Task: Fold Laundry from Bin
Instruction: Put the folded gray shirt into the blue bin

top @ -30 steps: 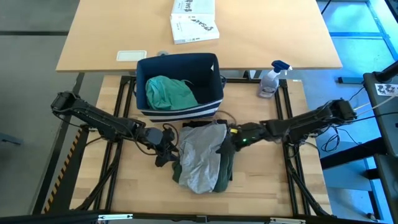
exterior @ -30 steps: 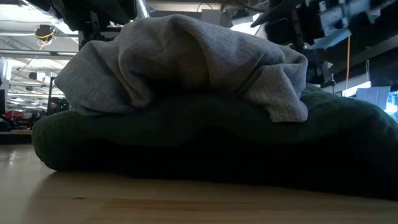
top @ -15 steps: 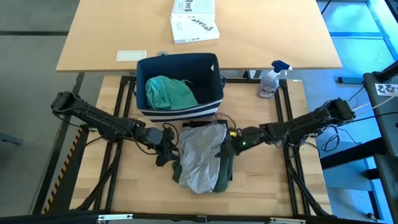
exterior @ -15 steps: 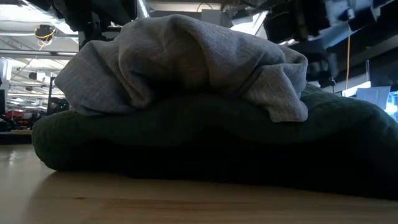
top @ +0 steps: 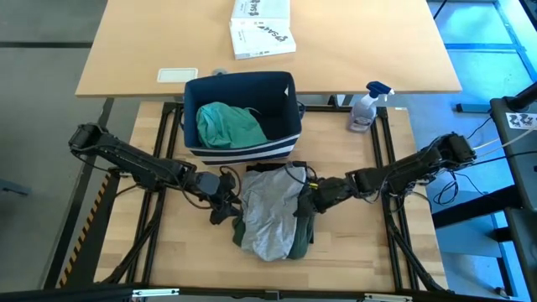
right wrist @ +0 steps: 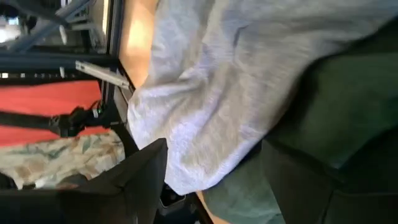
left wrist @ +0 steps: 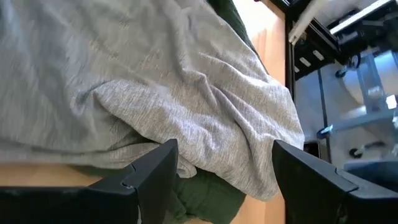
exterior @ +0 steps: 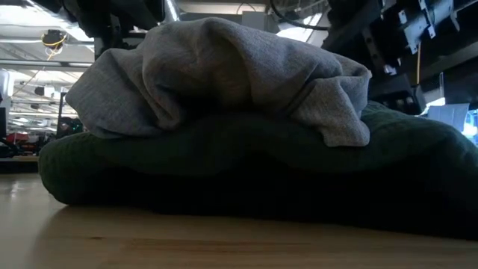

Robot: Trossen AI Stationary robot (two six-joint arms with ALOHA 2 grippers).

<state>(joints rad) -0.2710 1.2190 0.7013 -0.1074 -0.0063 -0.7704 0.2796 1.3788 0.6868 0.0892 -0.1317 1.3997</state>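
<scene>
High view: light grey garment (top: 270, 214) lies crumpled on top of a dark green garment (top: 300, 235), both on the bench (top: 352, 252), w/ the pile's long axis running from the bin (top: 243, 148) side toward the bench's near edge. Left tool (top: 220, 201) sits just beside the pile's one flank, right tool (top: 309, 201) at the opposite flank, so the cloth lies between them, straight ahead of each. Both abt equally near; right looks to be touching the grey edge, left just off it.

Left wrist view: left tool's fingers (left wrist: 152, 177) spread apart, nothing between them, grey cloth directly in front & green peeking out beneath it. Right wrist view: right tool's fingers (right wrist: 146, 171) also apart, grey hem between them but not clamped, as far as I can judge.

Containers: bin stands beyond the pile from both tools, w/ a teal-green garment (top: 228, 124) bunched inside, filling approx. half; rest of the interior looks dark & I can't tell if more cloth is there.

Next grab prob. turns on each tool reaching inward for the grey layer only, not the green under it.
</scene>
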